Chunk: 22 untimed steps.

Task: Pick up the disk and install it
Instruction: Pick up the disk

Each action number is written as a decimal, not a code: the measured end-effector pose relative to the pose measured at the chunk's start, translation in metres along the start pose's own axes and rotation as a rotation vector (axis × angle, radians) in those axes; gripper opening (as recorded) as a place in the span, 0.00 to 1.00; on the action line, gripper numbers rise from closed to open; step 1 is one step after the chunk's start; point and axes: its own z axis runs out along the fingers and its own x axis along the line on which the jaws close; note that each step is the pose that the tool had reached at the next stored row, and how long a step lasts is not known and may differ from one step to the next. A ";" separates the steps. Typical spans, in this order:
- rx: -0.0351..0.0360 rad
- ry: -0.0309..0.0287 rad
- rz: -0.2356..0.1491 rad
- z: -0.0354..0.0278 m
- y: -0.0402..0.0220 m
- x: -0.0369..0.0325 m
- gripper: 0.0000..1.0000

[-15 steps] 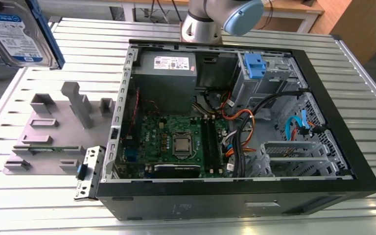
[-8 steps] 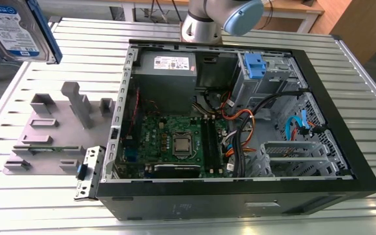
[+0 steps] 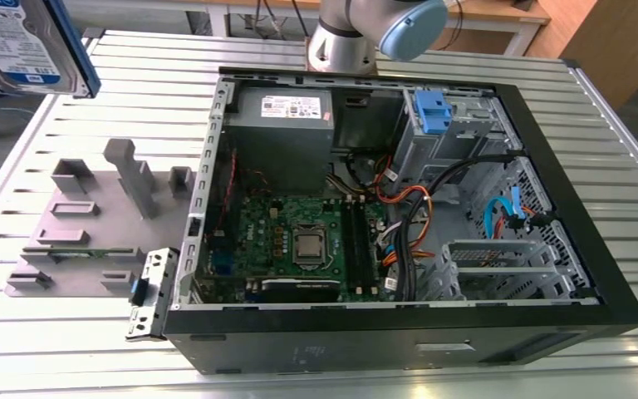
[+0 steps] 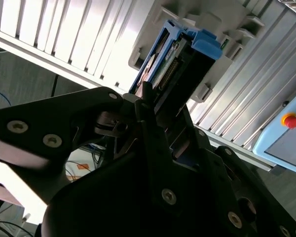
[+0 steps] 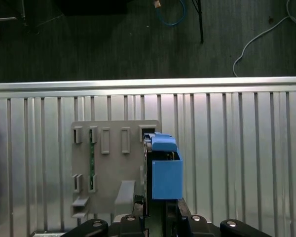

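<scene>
The pick-up half looks done. The black two-finger gripper (image 5: 161, 211) is pinching the flat silver-metal disk with a blue-and-white label and blue plastic carrier rails (image 5: 166, 177) by its edges. In the second wrist view the fingers (image 4: 147, 106) press against the disk's sides, with its connector end pointing away from the wrist. In the exterior view the disk (image 3: 20, 41) hangs high at the exterior view's left, well clear of the ribbed aluminium desk (image 3: 53, 366) and touching nothing below it. Under it, the pale grey moulded plastic holder with upright slots (image 3: 97, 224) lies flat on the desk with no drive in it.

The install half is not done. The open black tower computer case (image 3: 585, 274) lies on its side at the exterior view's right, well apart from the disk. Its grey metal drive cage (image 3: 468, 137) stands empty at the near right, with a blue plastic latch on the upper bay at the far side — beside the grey power-supply box (image 3: 286, 125). I judge the work roughly halfway: the disk is gripped and raised, but not yet anywhere near the cage.
</scene>
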 end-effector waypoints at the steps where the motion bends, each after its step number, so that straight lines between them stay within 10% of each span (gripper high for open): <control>1: -0.0001 0.0001 0.000 -0.0016 0.0000 -0.0001 0.35; 22: -0.0001 0.0000 0.000 -0.0035 -0.0123 -0.0007 0.35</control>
